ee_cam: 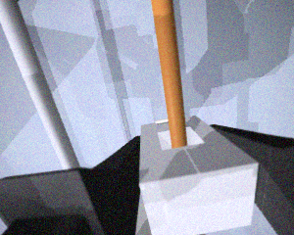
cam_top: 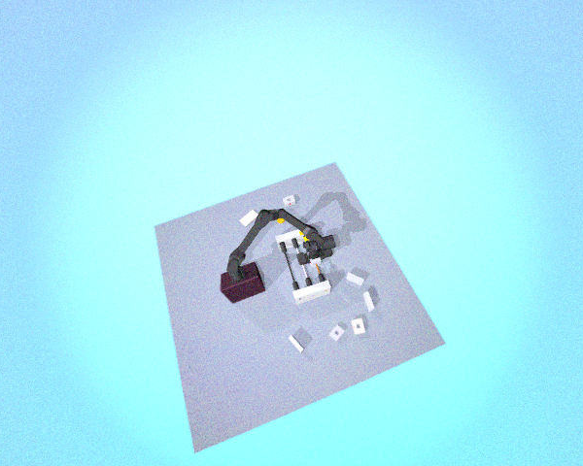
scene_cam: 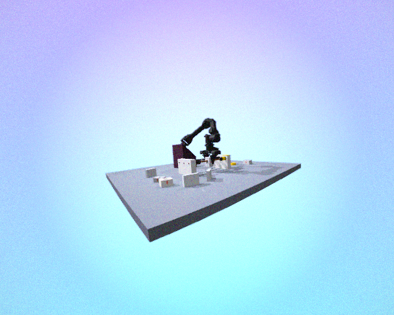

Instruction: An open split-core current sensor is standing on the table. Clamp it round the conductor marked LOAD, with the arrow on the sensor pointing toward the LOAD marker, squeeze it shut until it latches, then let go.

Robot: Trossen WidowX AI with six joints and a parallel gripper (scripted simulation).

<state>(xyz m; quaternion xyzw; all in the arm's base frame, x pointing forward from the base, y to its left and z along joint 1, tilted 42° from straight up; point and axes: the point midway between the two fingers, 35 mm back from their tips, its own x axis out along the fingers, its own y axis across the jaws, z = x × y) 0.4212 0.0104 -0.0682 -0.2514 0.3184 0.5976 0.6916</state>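
A white sensor (ee_cam: 199, 203) (cam_top: 315, 261) surrounds the orange conductor (ee_cam: 167, 59) (cam_top: 318, 269), which passes through its square window. Its two halves meet along a thin seam, with no gap visible there. My gripper (ee_cam: 174, 135) (cam_top: 314, 257) (scene_cam: 209, 159) points down over the conductors. Its dark fingers stand partly open, one close along each side of the sensor, without a visible squeeze. I cannot make out the arrow or read the LOAD marker. Whether the latch has caught is not visible.
A white conductor (ee_cam: 44, 108) and a black conductor (cam_top: 289, 265) run beside the orange one. White end blocks (cam_top: 312, 293) (scene_cam: 187, 166) hold the conductors. Several small white blocks (cam_top: 358, 325) (scene_cam: 190, 179) stand or lie around. The dark red arm base (cam_top: 242, 285) is at the left.
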